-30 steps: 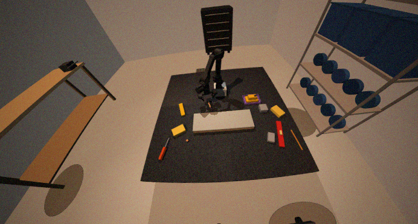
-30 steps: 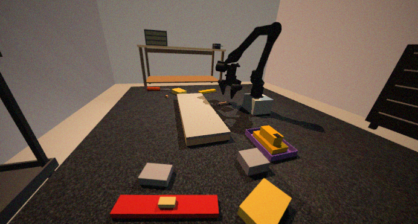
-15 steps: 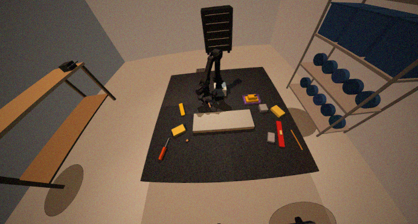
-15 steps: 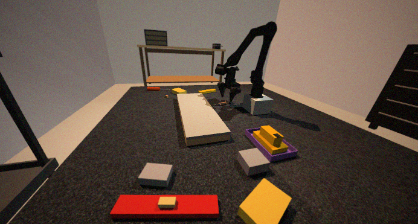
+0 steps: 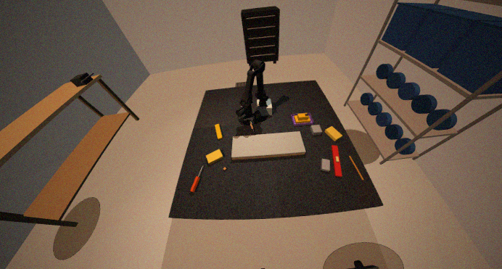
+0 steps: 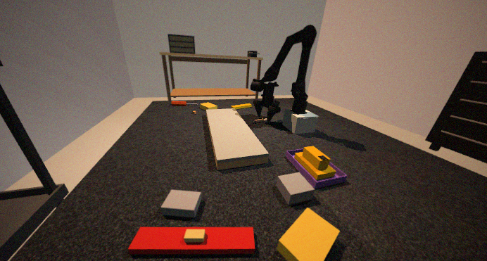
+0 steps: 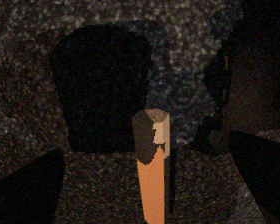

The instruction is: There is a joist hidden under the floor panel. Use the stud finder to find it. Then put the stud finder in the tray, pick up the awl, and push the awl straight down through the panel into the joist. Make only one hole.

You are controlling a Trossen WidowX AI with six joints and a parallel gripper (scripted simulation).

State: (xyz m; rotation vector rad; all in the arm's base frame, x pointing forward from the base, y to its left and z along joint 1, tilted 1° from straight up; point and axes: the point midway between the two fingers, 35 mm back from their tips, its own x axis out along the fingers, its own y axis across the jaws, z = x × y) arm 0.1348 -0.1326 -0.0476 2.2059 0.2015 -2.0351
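Note:
The awl [image 5: 252, 125] [image 6: 260, 120] [image 7: 153, 192] lies on the dark mat behind the panel, its orange handle running down the wrist view with a dark, partly lit butt end. My gripper [image 5: 249, 120] [image 6: 264, 119] [image 7: 147, 150] is open and low over the awl, with the handle between its spread fingers, untouched in the wrist view. The pale floor panel [image 5: 268, 146] [image 6: 236, 138] lies flat; the joist is hidden. The yellow stud finder [image 5: 302, 117] [image 6: 314, 162] sits in the purple tray [image 5: 302, 124] [image 6: 340, 180]. The awl's tip is out of the wrist view.
Grey blocks [image 5: 316, 130] [image 5: 326, 164] and a yellow block [image 5: 333, 133] lie right of the panel, with a red level [image 5: 336, 167] and a thin orange stick [image 5: 356, 168]. Yellow blocks [image 5: 218, 131] [image 5: 214, 156] and a red-handled screwdriver [image 5: 195, 183] lie left.

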